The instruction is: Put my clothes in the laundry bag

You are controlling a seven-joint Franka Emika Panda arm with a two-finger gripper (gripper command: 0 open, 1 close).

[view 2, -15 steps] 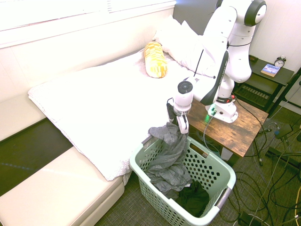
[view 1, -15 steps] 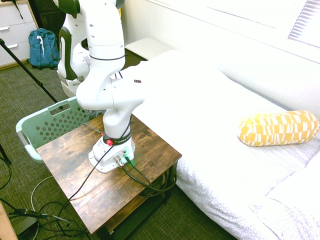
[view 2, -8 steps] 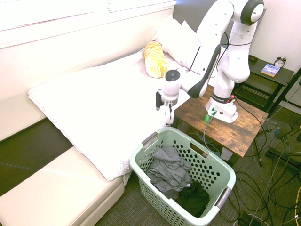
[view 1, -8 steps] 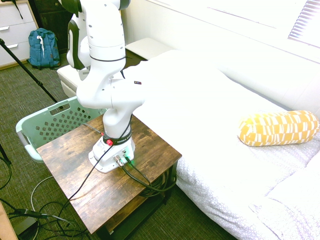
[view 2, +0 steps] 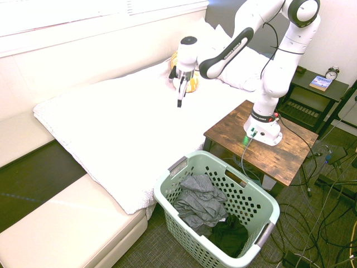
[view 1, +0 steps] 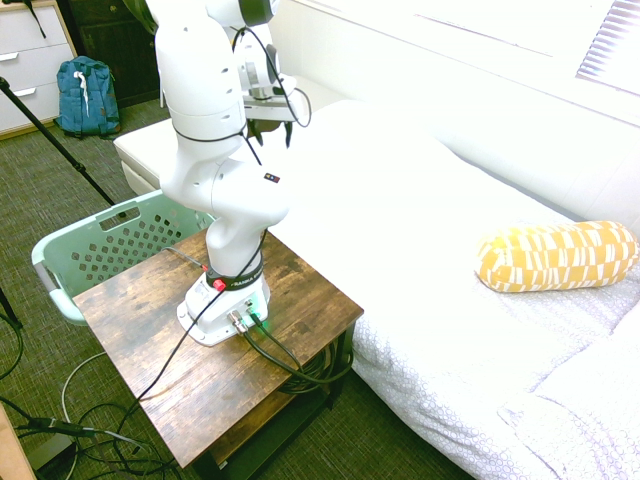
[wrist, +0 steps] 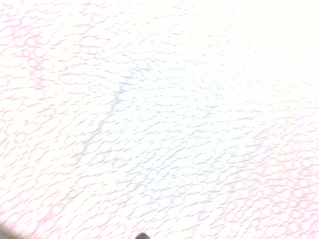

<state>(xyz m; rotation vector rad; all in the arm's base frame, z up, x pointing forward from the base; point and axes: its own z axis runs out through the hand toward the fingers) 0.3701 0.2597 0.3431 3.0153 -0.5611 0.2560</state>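
Mint-green plastic with rows of small holes makes up the one laundry bag (view 2: pixel 257 196), a rimmed basket that stands on the carpet beside the wooden side table (view 2: pixel 290 146) and the white bed (view 2: pixel 128 123). The second exterior view looks down into it: the clothes (view 2: pixel 196 202), one crumpled dark grey bundle, lie inside against the wall nearest the bed, and a second, black garment (view 2: pixel 230 237) lies just beside them toward the basket's near corner. The first exterior view shows only the basket's outer wall and rim (view 1: pixel 95 245) behind the table; its contents are hidden there.

The gripper (view 2: pixel 179 98) hangs above the bed, pointing down, well apart from the basket. In the second exterior view nothing hangs from it and its fingers stand apart, released and empty. In the first exterior view the gripper (view 1: pixel 270 130) shows only partly behind the arm, so the fingers are hard to read there. The wrist view holds mostly the bedspread (wrist: pixel 159 119), white with a faint pattern of small rings and one soft crease.

One yellow-and-white bolster pillow (view 1: pixel 556 255) lies on the bed; in the second exterior view it is partly hidden behind the gripper head. One teal-blue backpack (view 1: pixel 86 96) leans by a chest of drawers, seen only in the first exterior view. Only the second exterior view shows a small alarm clock (view 2: pixel 332 73) and a book (view 2: pixel 321 83) on a dark shelf unit, and two white pillows (view 2: pixel 223 53) at the bed's head.
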